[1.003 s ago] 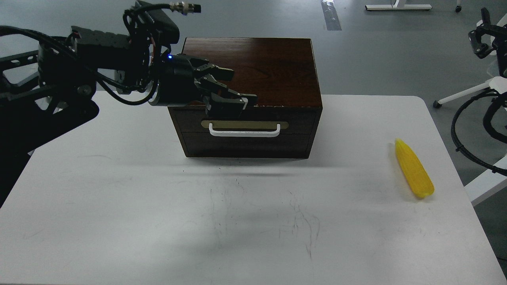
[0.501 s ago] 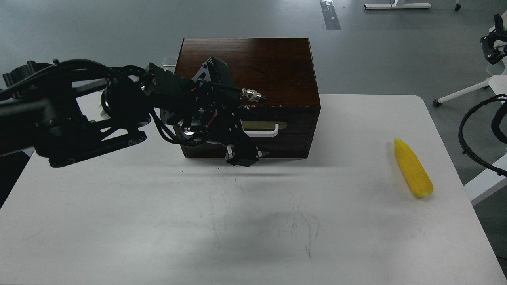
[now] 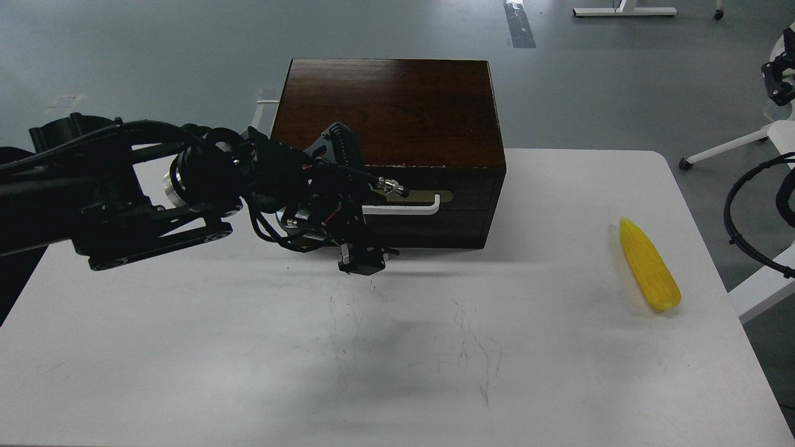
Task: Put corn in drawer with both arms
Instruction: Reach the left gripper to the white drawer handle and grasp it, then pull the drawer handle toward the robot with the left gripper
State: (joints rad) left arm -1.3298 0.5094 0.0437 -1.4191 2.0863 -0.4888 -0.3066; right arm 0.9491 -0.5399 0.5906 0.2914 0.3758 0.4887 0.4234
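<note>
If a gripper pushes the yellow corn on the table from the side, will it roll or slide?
The corn looks rounded and tapered, so it would probably roll, curving toward its narrow end. It lies near the table's right edge, so it might roll off. Its kernel texture may help grip.

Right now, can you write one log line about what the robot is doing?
left gripper: in front of closed drawer, below white handle | corn: on table, untouched | right gripper: unseen

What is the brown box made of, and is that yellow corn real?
The box looks like dark varnished wood: grain lines and a soft sheen show on top. The corn seems to be toy plastic: evenly bright yellow, with moulded kernel bumps.
</note>
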